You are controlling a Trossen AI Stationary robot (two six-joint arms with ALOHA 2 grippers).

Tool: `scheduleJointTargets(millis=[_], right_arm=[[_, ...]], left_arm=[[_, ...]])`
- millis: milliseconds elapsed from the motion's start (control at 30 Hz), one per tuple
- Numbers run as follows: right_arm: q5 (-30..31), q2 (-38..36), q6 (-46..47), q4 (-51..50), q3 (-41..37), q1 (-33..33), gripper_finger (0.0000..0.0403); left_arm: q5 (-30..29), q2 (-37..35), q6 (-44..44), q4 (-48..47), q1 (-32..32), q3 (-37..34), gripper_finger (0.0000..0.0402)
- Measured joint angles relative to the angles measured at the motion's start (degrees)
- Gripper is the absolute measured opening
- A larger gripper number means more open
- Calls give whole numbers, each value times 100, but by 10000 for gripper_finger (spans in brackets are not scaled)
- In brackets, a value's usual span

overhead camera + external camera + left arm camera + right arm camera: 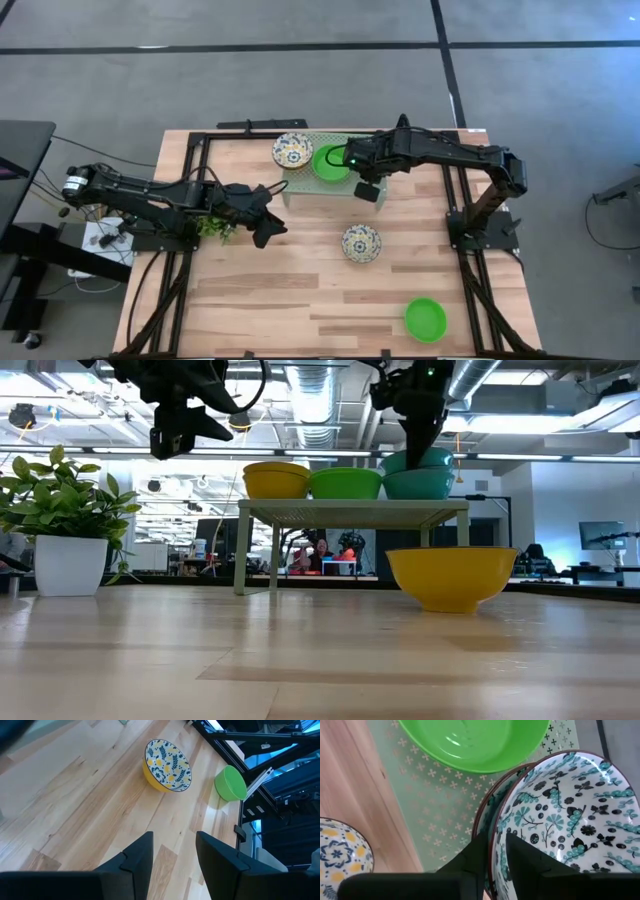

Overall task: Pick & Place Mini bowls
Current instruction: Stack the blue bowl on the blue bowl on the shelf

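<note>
The right gripper (496, 854) pinches the rim of a teal-patterned bowl (570, 815), nested in another bowl on the pale green rack (305, 188) at upper centre, beside a green bowl (330, 162). The left gripper (174, 851), half open and empty, hovers centre-left. A yellow floral bowl (361, 242) lies mid-table

We see a pale wooden desk (270, 300) set on a grey floor (300, 90), and toward its far edge stands a pale green perforated rack (350, 509) on thin legs. At the desk's left side a small leafy plant (55, 490) sits in a white pot (70, 565) — upright, well apart from the rack. Beyond the desk lies an open room with ceiling ducts (320, 380), and people (322, 552) are seated far back — visible under the rack.
</note>
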Motion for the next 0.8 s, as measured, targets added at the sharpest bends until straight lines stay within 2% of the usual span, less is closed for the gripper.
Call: scheduleJointTargets(millis=[333,800], right_arm=[[80,2,-3,-264,91,32,88],[210,-10,-199,-275,97,42,154]], left_arm=[[0,0,0,6,0,0,150],[1,0,0,33,0,0,150]])
